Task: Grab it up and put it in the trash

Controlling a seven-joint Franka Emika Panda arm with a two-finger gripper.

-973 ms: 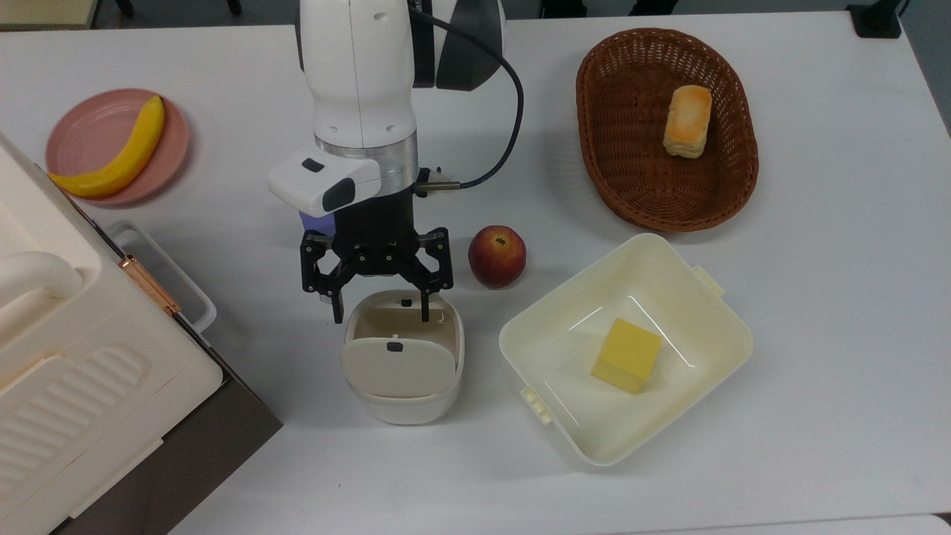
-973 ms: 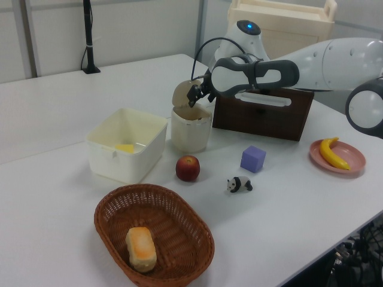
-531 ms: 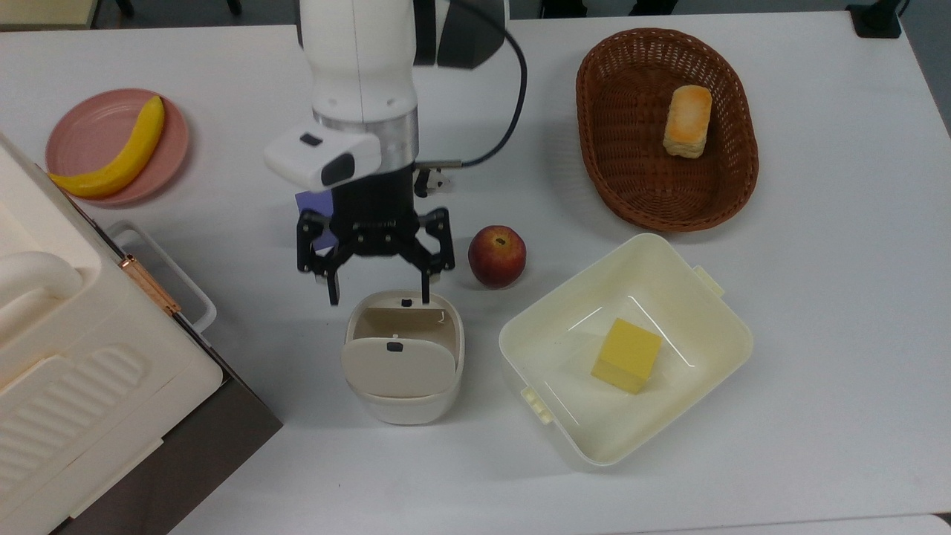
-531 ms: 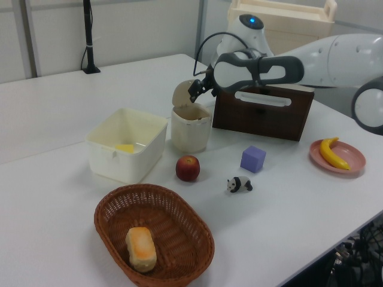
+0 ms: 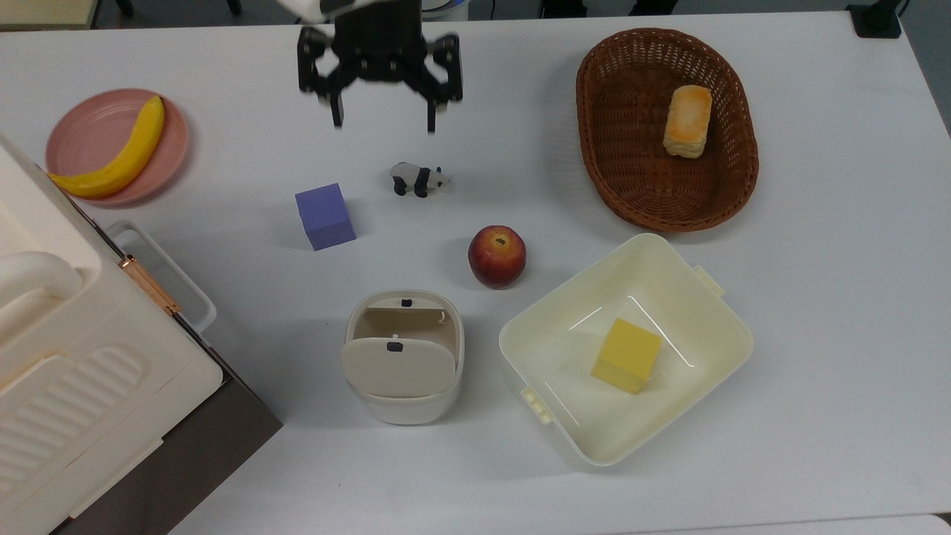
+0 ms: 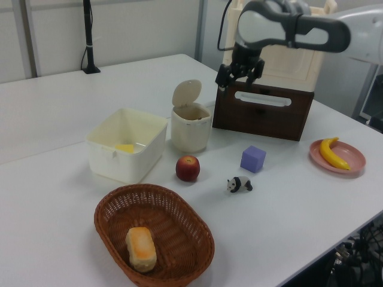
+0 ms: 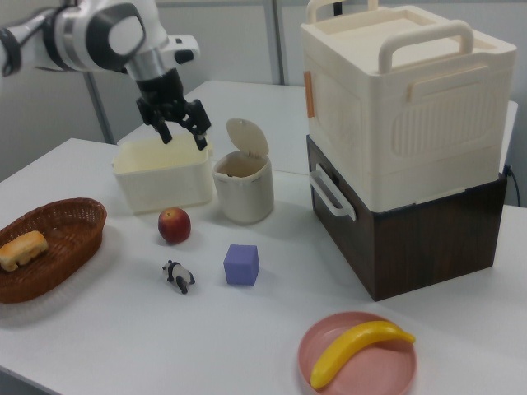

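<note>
My hand (image 5: 380, 119) is open and empty, raised above the surface (image 5: 817, 297) near the top view's upper edge, above the panda figurine (image 5: 419, 179). No paper wad lies anywhere on the surface. My read: it's inside the trash bin (image 5: 405, 405), but the interior is too shadowed to confirm. The swing flap (image 5: 398, 365) is tipped open. The bin lies toward the top view's bottom from my hand, past the purple cube (image 5: 324, 216) and apple (image 5: 496, 256), well apart. Nothing left to reach for; the task looks done.
</note>
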